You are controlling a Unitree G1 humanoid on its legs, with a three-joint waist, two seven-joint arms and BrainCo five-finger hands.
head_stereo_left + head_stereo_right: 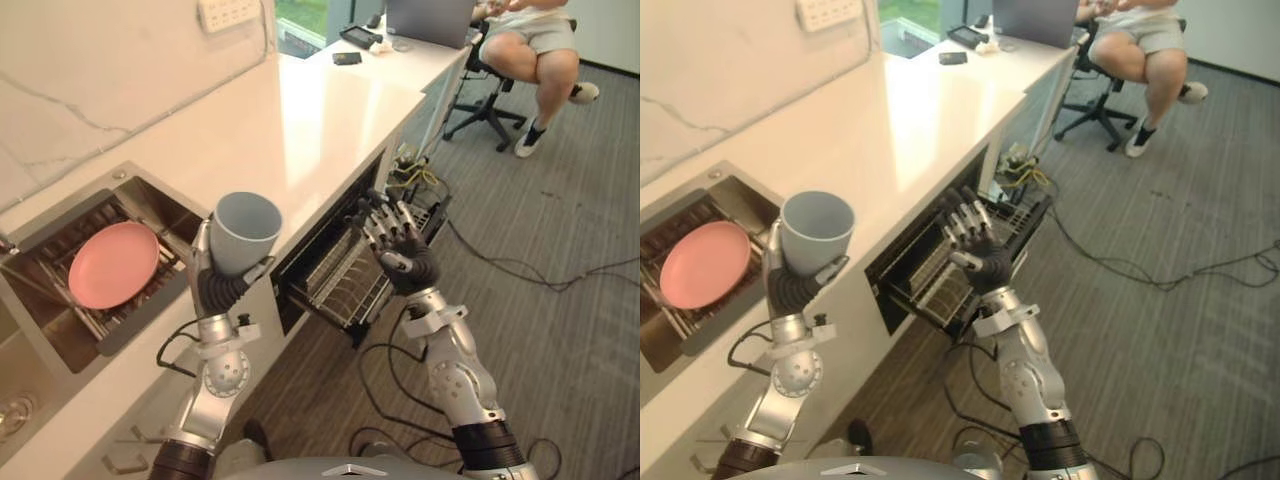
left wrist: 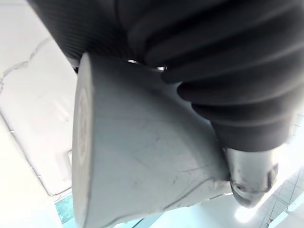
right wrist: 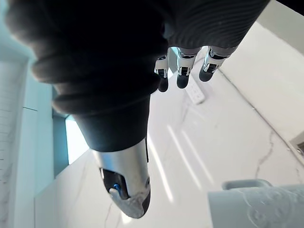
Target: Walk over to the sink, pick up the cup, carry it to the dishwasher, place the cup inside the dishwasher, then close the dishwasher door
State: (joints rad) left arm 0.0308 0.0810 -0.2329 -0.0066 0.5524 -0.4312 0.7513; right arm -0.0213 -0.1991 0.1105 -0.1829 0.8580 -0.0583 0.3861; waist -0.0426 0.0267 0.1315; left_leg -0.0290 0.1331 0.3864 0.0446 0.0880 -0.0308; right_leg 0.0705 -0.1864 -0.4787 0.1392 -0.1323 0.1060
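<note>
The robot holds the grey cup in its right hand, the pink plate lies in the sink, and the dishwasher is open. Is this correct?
Not quite. The left eye view shows the grey cup in the left hand; the right hand is open and holds nothing. The pink plate does lie in the sink, and the dishwasher is open.

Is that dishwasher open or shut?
Open: the dishwasher shows its wire rack under the counter.

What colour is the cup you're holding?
Plain pale blue-grey cup, held in the left robot hand; clearest in the left eye view.
</note>
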